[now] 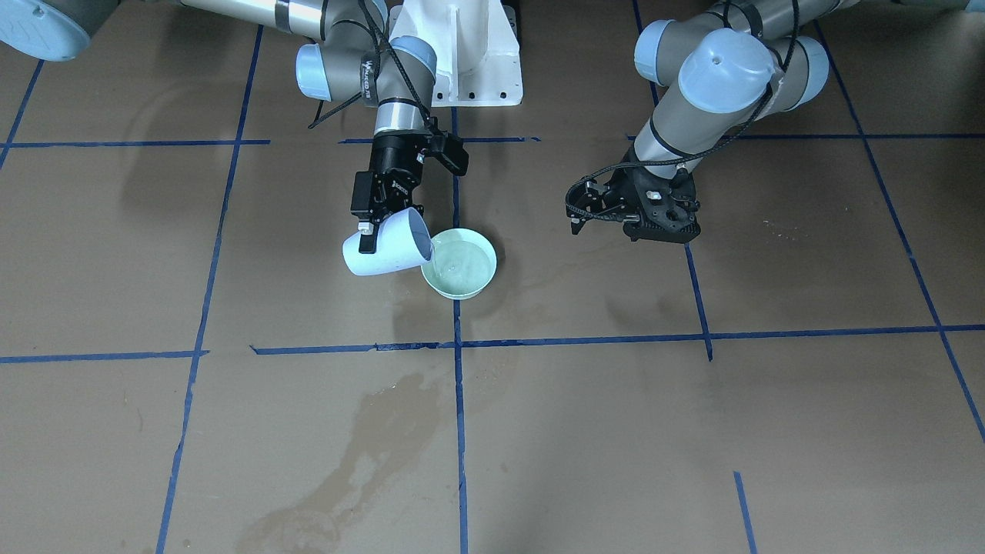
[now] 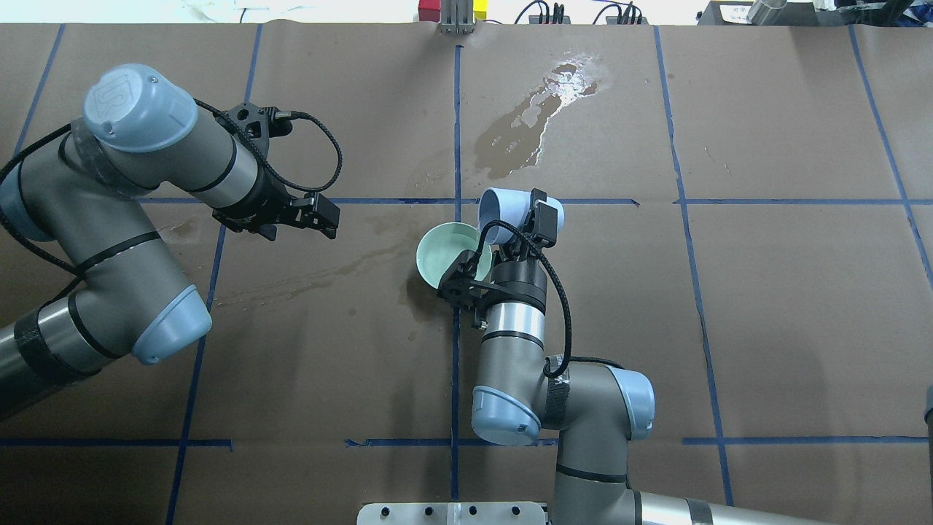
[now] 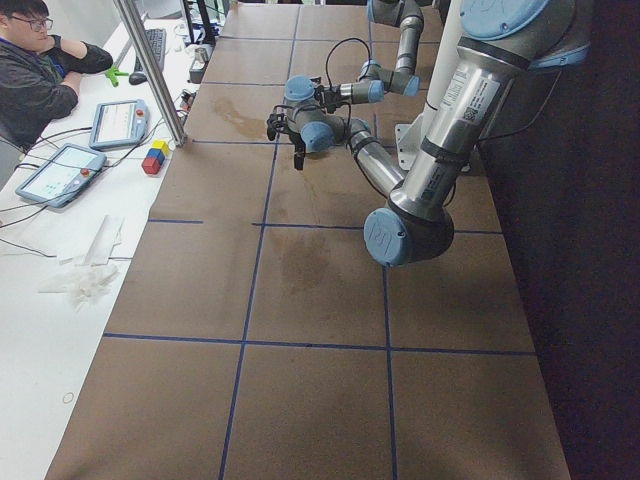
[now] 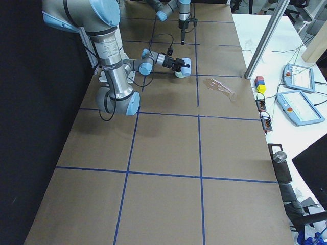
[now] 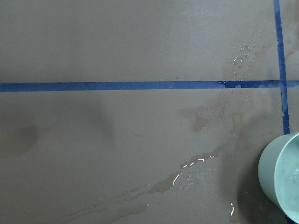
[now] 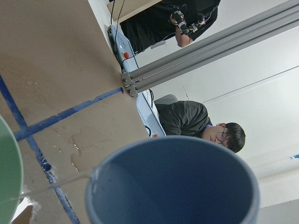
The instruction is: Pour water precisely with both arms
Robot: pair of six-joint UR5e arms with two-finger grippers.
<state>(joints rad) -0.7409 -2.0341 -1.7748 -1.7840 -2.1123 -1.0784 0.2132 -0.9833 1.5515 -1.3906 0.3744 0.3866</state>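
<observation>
Now right gripper (image 1: 391, 228) grips one tilted cup (image 1: 382, 258) at one bowl (image 1: 462, 292); left gripper (image 2: 329, 217) splayed

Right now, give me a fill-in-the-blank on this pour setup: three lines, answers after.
1. The right tool grips a tilted, pale blue ____.
2. Its mouth hangs over the rim of a green ____ that holds water.
3. The left tool holds ____.
Missing words: cup; bowl; nothing.
</observation>
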